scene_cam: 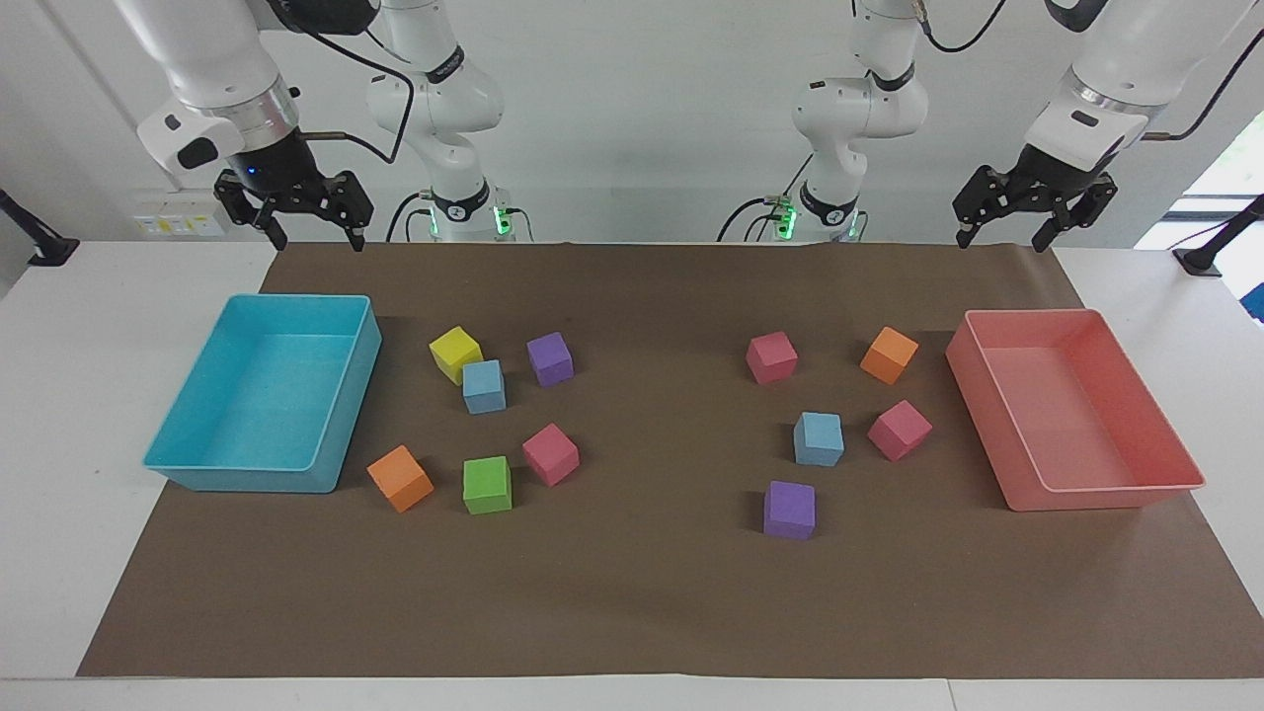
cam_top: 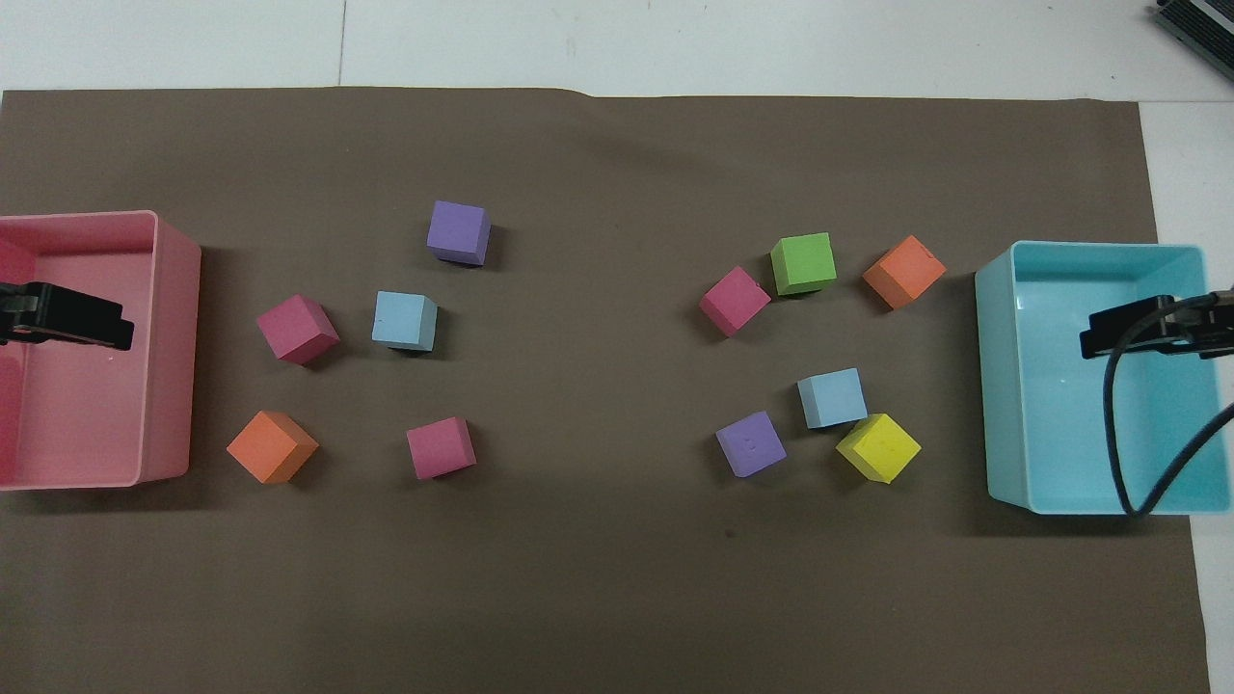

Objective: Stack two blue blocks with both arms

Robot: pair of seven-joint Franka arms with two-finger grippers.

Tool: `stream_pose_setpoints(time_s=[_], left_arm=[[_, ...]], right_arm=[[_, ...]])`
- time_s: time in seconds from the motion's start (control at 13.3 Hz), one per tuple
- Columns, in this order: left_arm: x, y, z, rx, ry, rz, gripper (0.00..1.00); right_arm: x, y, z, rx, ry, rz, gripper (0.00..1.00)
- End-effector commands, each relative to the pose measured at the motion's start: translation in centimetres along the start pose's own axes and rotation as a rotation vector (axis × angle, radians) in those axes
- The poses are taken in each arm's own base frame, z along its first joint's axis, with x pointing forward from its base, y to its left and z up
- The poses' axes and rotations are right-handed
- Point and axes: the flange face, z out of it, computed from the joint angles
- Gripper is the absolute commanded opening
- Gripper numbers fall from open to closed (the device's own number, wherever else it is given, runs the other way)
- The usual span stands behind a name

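Two trays sit on the brown surface [scene_cam: 642, 612]: a cyan tray [scene_cam: 197, 464] at the right arm's end and a pink tray [scene_cam: 1175, 479] at the left arm's end. The right gripper [scene_cam: 308, 235] hangs high over the cyan tray, fingers spread wide and holding nothing; the left gripper [scene_cam: 999, 237] hangs likewise over the pink tray's end, fingers also wide and bare. One blue block [scene_cam: 484, 386] lies toward the cyan tray, touching a yellow cube [scene_cam: 455, 354] and beside a purple cube [scene_cam: 550, 358]. The other blue block [scene_cam: 819, 438] lies toward the pink tray, between a magenta cube [scene_cam: 900, 430] and another purple cube [scene_cam: 789, 510].
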Motion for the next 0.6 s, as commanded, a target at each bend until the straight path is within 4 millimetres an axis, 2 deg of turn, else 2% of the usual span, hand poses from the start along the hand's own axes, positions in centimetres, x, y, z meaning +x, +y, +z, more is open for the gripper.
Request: stream_pose_setpoints(time_s=[0.0,0.52], left_arm=[[-0.61,0.04,-0.33,-0.004,0.006,0.008,1.0],[-0.56,-0.27,-0.34,-0.006,0.007,-0.004,1.0]], right_arm=[[-1.02,0.01,-0.76,-0.003,-0.011,-0.01,1.0],[-1.17,0.18,-0.78,-0.003,-0.012,0.001,1.0]])
